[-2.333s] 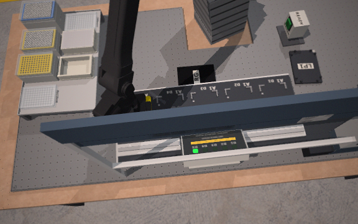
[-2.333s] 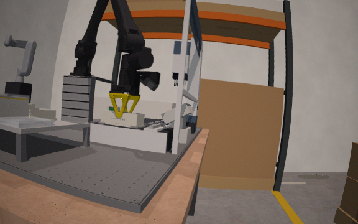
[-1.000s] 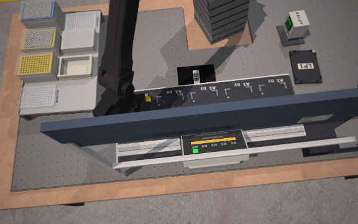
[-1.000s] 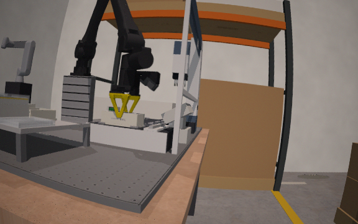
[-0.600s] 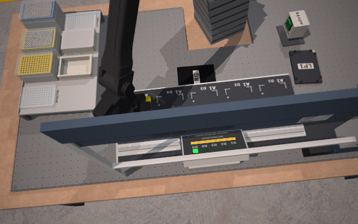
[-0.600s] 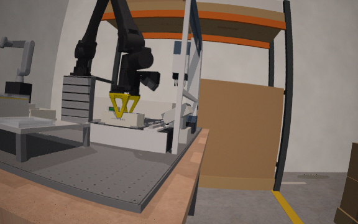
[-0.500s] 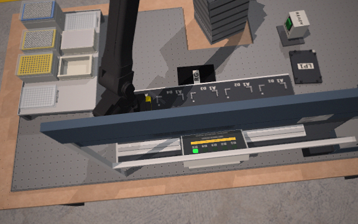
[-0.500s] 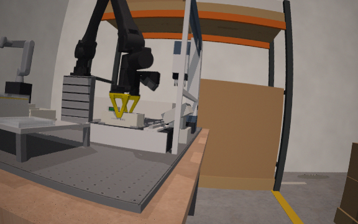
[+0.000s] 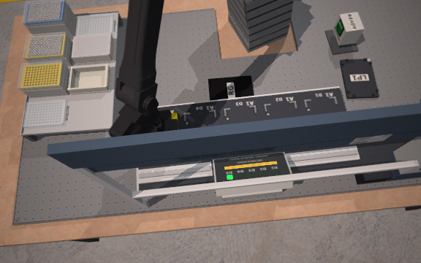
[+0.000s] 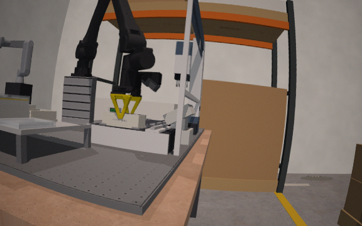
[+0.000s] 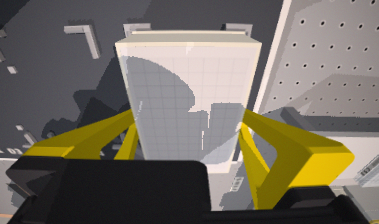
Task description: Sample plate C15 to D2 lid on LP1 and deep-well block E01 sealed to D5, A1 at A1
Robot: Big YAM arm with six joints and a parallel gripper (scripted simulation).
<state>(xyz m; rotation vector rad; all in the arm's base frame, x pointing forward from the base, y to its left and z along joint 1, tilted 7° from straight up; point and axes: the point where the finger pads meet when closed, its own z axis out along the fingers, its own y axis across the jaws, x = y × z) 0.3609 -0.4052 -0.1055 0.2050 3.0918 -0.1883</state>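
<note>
My gripper (image 11: pixel 188 112) (image 10: pixel 125 110) (image 9: pixel 174 117) is shut on the sealed deep-well block E01 (image 11: pixel 190 85) (image 10: pixel 134 120), its yellow fingers on the two long sides. The block sits low at position D5, at the left end of the dark deck strip (image 9: pixel 287 106), with corner brackets (image 11: pixel 137 27) showing just beyond its far end. In the top view the arm and the blue beam hide the block. The lid park LP1 (image 9: pixel 358 77) is bare. A flat lidded plate (image 9: pixel 44 112) lies at the front of the SHELF (image 9: pixel 86 117).
A blue gantry beam (image 9: pixel 232 135) spans the deck close in front of the arm. Its panel shows a green D5 light (image 9: pixel 229 177). The regrip nest RG (image 9: pixel 230 89) and a dark stacked tower (image 9: pixel 259 22) stand behind the deck. The READY key (image 9: pixel 349 23) is at far right. Tip racks (image 9: pixel 42 74) fill the shelf's left.
</note>
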